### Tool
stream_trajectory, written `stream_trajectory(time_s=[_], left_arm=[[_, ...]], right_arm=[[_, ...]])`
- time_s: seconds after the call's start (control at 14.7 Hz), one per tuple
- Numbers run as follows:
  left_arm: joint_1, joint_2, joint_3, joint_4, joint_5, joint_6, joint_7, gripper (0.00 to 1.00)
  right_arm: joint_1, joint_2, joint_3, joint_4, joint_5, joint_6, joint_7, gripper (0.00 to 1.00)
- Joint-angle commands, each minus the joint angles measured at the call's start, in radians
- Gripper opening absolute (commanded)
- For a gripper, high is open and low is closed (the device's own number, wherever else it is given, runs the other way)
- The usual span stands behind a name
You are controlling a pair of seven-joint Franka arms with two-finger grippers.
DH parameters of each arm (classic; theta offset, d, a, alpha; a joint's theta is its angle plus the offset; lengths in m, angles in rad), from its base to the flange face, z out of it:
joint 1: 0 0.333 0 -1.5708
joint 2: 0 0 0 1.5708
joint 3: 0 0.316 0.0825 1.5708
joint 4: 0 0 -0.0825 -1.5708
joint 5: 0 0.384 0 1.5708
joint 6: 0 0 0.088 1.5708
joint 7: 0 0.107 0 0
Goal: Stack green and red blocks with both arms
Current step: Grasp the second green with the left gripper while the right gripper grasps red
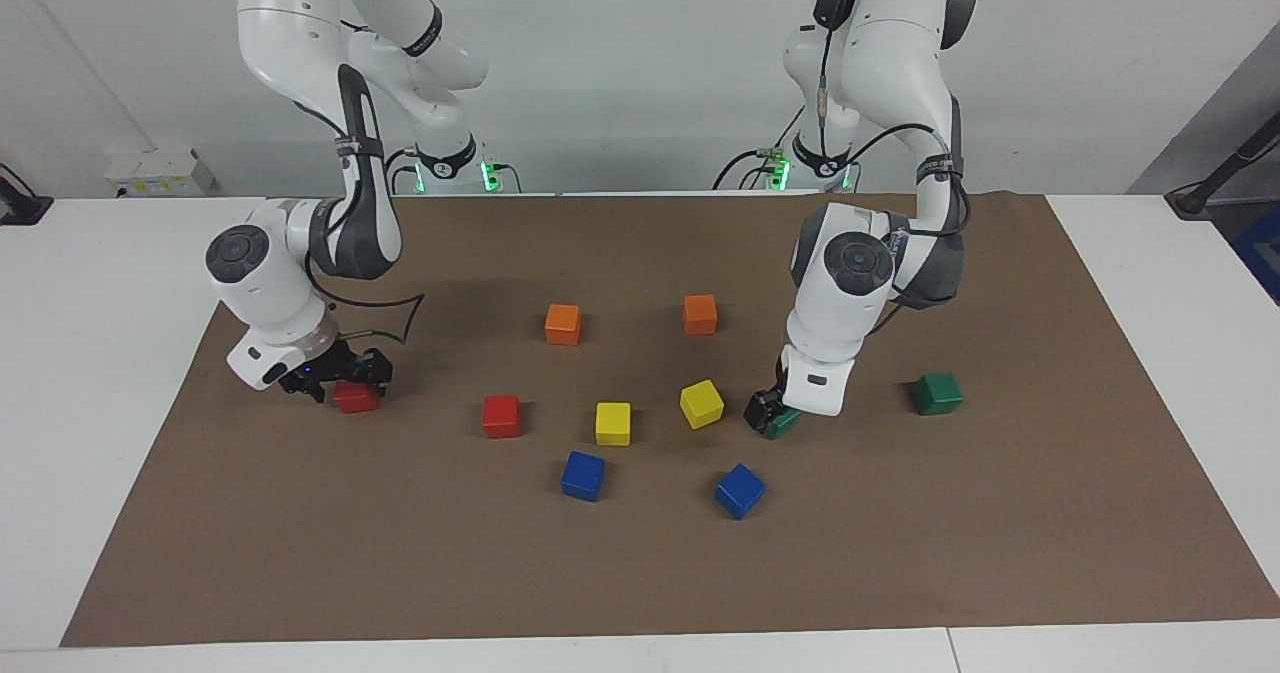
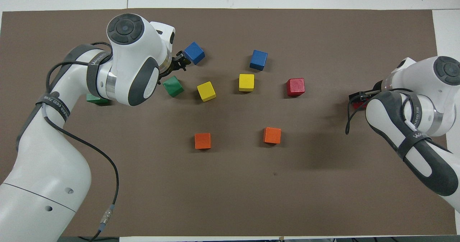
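No stacks yet: my left gripper (image 1: 772, 417) is low at one green block (image 1: 784, 421), right gripper (image 1: 335, 381) at one red block (image 1: 356, 397), both grippers open and empty, both partners untouched on the bench (image 1: 1000, 513).

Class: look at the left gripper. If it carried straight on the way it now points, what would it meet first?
The left gripper points down at a green block and is already at it, so that block comes first, then the brown mat. Contact is unclear.

High facing camera, steep overhead camera, both showing brown mat (image 1: 900, 553)
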Motion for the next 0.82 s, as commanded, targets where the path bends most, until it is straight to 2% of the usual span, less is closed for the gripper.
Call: stream_trajectory(time_s=[0.0,0.2,0.41,0.54,0.75], left_arm=[[-0.005,-0.001,0.005,-0.029,0.016,0.005,-0.005,1.00],[-0.011,-0.027,0.005,-0.092,0.016,0.037,-0.005,1.00],[-0.016,-0.046,0.005,-0.156,0.016,0.086,-0.010,1.00],[-0.016,-0.046,0.005,-0.159,0.014,0.091,-0.015,1.00],[-0.016,-0.044,0.005,-0.181,0.014,0.132,-0.016,1.00]], right_arm=[[0.039,-0.030,0.011,0.110,-0.006,-0.129,0.058,1.00],[0.105,-0.022,0.011,0.283,-0.006,-0.289,0.093,1.00],[0.201,0.004,0.011,0.402,-0.012,-0.343,0.164,1.00],[0.264,0.047,0.011,0.484,-0.005,-0.358,0.217,1.00],[0.301,0.142,0.010,0.615,-0.021,-0.468,0.266,0.95]])
